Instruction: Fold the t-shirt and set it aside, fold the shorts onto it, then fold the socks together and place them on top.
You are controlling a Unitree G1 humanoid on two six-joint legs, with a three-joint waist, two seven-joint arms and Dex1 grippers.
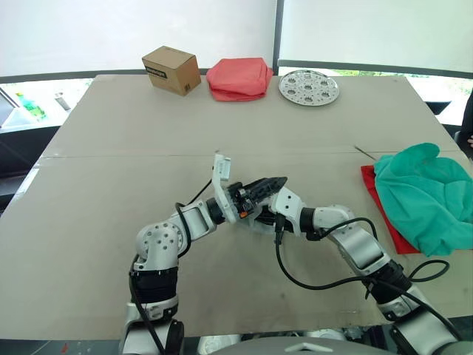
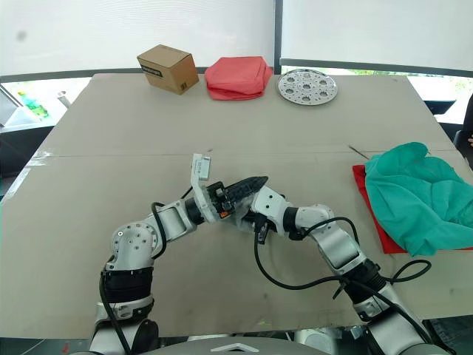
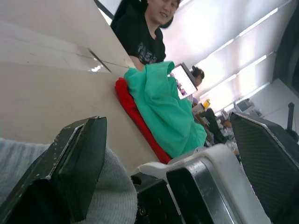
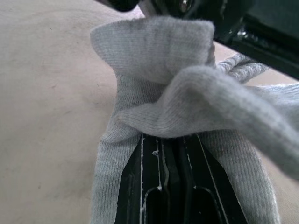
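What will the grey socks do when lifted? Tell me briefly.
Probably floppy: the socks bunch and drape in soft folds over the right gripper. Likely light, being small thin knit. The ribbed fabric probably will not slip, though a loose end could dangle while the left gripper helps.

Both arms bent inward; left gripper (image 1: 277, 182) and right gripper (image 1: 255, 218) together

Broad beige table (image 1: 111, 148) under white blinds (image 1: 133, 29), daylit windows behind.

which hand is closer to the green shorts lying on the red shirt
The left hand, by a little. Both hands meet at the socks mid-table, left of the shorts; the left hand's fingers are on the shorts' side, and the right hand's sit just beyond.
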